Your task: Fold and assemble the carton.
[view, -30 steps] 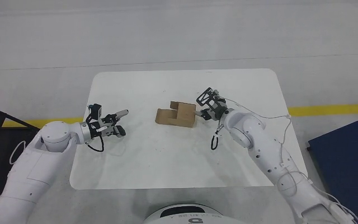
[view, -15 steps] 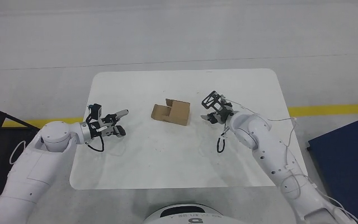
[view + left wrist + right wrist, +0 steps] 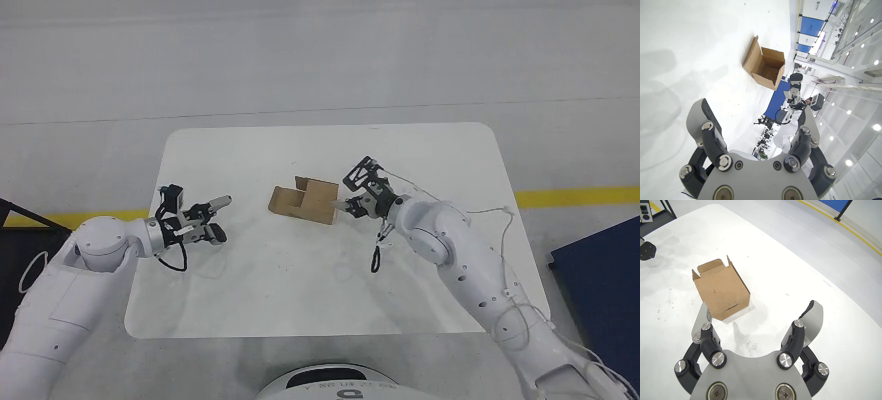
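Observation:
A small brown carton (image 3: 303,199) lies on its side near the middle of the white table (image 3: 430,160); its open end faces the left arm, flaps spread (image 3: 765,65). Its closed bottom (image 3: 723,292) faces my right gripper (image 3: 761,308), which stands open close beside it with one fingertip (image 3: 703,311) near the carton's lower corner; whether they touch I cannot tell. In the top view the right gripper (image 3: 355,190) sits just right of the carton. My left gripper (image 3: 215,218) is open and holds nothing, well to the carton's left (image 3: 755,109).
Bare white tabletop surrounds the carton on every side. The table's rounded edge runs behind the carton in the right wrist view. A yellow floor line (image 3: 580,196) and dark blue panels (image 3: 600,270) lie beyond the table's right side.
The right gripper pulled away from the carton to the right, then came back beside it. The carton slid slightly left and turned a little. The left arm stayed still.

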